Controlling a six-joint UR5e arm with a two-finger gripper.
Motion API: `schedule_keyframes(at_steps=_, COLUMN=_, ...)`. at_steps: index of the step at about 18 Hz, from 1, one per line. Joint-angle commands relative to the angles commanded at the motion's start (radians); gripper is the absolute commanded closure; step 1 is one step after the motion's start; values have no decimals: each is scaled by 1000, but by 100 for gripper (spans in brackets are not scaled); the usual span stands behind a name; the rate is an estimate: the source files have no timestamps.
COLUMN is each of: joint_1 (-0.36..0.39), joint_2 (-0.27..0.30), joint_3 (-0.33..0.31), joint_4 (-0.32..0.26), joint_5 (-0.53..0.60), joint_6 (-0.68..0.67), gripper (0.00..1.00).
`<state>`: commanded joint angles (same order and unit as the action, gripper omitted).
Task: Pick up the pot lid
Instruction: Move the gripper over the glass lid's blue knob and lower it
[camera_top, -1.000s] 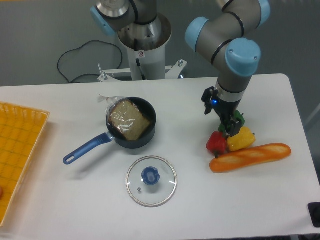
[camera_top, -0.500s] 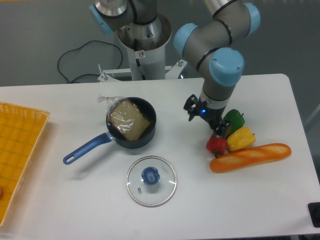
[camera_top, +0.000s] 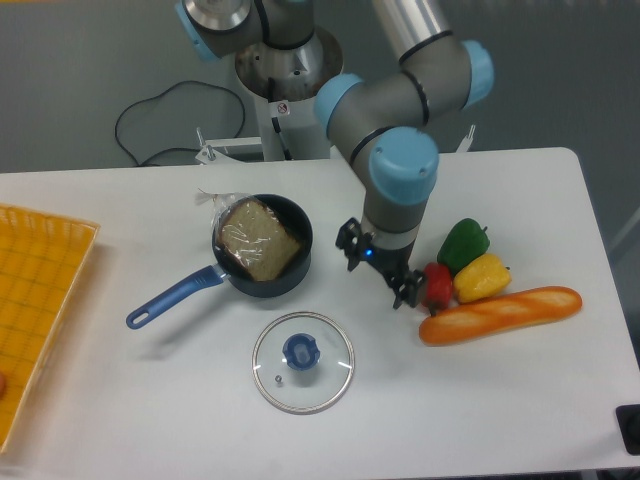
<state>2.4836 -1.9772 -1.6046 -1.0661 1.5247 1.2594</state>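
My gripper hangs over the middle of the table, fingers spread with nothing visible between them. Down and to its left in the view is the pot lid, a round, clear glass disc with a pale rim. A dark blue knob stands at the lid's centre, on the upper side. Gripper and lid are apart, and the whole lid is in sight.
Behind the lid sits a black pan with a blue handle, holding something brown in clear wrap. Right of my gripper are red, yellow and green vegetables and a long orange-brown loaf. A yellow crate borders the left.
My gripper has swung left, away from above the vegetables, turning somewhat and coming closer to the lid. More of the green vegetable shows. The lid and pan have stayed put.
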Motion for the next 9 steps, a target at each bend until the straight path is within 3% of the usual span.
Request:
schedule_keyframes(at_steps=5, joint_1=-34, joint_2=-37, joint_3=29, joint_4=3, joint_5=2, joint_6=25, gripper=0)
schedule_keyframes(at_steps=9, joint_1=-45, joint_2=-43, joint_3=15, joint_4=54, joint_5=-1, joint_6=52, gripper=0)
